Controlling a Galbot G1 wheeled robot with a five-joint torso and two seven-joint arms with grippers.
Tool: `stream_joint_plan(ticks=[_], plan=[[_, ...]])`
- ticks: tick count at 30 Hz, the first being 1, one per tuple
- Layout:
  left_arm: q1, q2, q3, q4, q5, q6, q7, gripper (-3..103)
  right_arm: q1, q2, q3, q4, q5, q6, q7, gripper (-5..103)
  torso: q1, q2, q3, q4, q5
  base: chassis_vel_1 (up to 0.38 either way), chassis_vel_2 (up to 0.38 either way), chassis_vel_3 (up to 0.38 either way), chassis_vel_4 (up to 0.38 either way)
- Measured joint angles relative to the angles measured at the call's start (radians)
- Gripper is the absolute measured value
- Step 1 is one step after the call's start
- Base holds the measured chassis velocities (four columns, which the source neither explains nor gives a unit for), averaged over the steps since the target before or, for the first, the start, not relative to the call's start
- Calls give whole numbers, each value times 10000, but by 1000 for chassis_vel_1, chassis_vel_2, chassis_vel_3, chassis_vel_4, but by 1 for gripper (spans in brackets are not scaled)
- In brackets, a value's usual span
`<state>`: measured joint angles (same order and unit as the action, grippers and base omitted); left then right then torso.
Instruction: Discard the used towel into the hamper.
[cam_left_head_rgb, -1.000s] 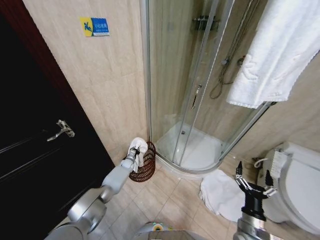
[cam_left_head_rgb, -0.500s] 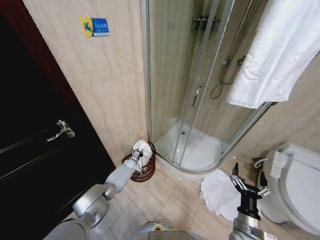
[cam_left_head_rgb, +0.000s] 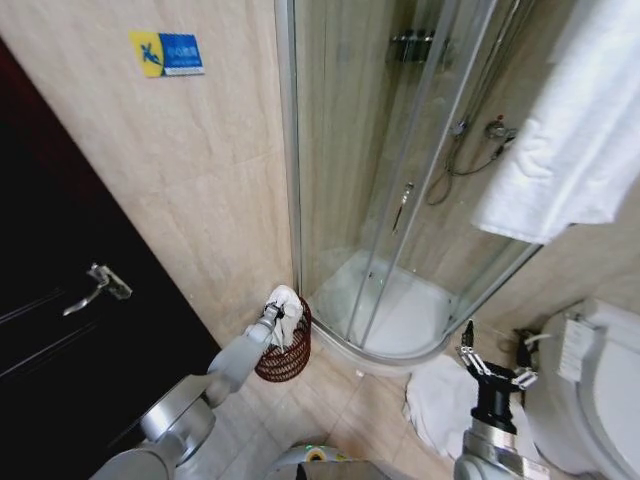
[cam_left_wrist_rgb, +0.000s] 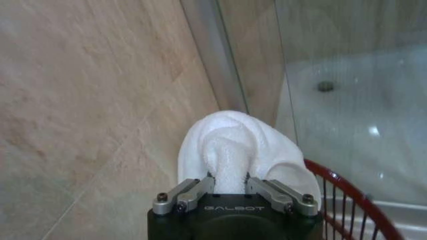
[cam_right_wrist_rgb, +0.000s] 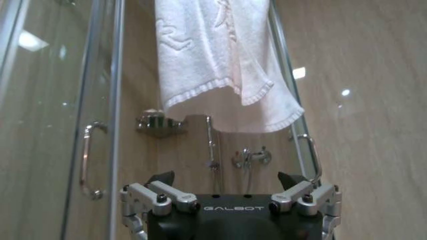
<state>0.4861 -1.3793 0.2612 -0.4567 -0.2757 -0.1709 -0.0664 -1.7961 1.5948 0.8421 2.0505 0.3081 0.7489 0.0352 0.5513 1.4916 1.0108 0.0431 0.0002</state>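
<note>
In the head view the left gripper sits low and left of centre, clamped on a bunched white towel right over the hamper. The hamper stands on the tiled floor against the beige wall, just beside the corner post of the glass shower. From the left wrist view the towel rises as a rounded lump from between the two closed-in fingers, and the hamper's red rim curves across the lower right of the frame. Whether the towel's hanging end already touches the hamper is hard to tell.

The right gripper is held upright at the lower right of the head view, fingers spread and empty, in front of another white towel lying on the floor.
</note>
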Motion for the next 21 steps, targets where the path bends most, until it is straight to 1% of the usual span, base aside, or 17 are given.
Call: stream_joint_plan(ticks=[1, 3, 8, 12, 15, 17, 18, 19, 20, 21], plan=[[107, 45, -91, 35, 31, 54, 31, 10, -16, -25, 15, 40, 16, -2, -23, 100, -6, 1, -2, -6, -5, 0, 0, 0, 0], [197, 78, -171, 54, 84, 84, 67, 10, -32, -23, 16, 48, 18, 0, -46, 100, -10, 1, -2, -8, -7, -22, -3, -25, -11], [488, 228, -456, 108, 315, 148, 264, 10, -94, 65, -28, 58, 5, 69, -122, 100, -24, 9, -7, 0, 0, 70, -28, -36, 13], [636, 253, -560, 160, 512, 164, 409, 10, -139, 74, -16, 115, -6, 113, -130, 100, -23, 9, -6, -2, -1, 45, -8, -10, 39], [853, 242, -475, 121, 686, 161, 548, 10, -177, 93, 35, 136, -6, 142, -127, 100, -15, 7, -4, -2, -2, 0, 0, 0, 0], [899, 199, -467, 134, 760, 158, 551, 10, -193, 102, 40, 127, -6, 160, -126, 100, -14, 7, -4, -2, -2, 0, 0, 0, 0], [941, 110, -460, 154, 846, 197, 417, 10, -214, 117, 40, 99, -19, 184, -117, 100, -13, 7, -4, -2, -1, 0, 0, 0, 0], [970, 41, -450, 151, 862, 277, 293, 7, -224, 123, 40, 66, -43, 187, -103, 100, -13, 7, -4, -3, -2, 0, 0, 0, 0], [970, 41, -450, 151, 862, 277, 293, 7, -224, 123, 40, 66, -43, 187, -103, 100, -13, 7, -4, -3, -2, 0, 0, 0, 0], [1015, -42, -422, 112, 833, 354, 194, 10, -223, 126, 35, 28, -85, 189, -71, 100, -14, 7, -4, -3, -2, 0, 0, 0, 0]])
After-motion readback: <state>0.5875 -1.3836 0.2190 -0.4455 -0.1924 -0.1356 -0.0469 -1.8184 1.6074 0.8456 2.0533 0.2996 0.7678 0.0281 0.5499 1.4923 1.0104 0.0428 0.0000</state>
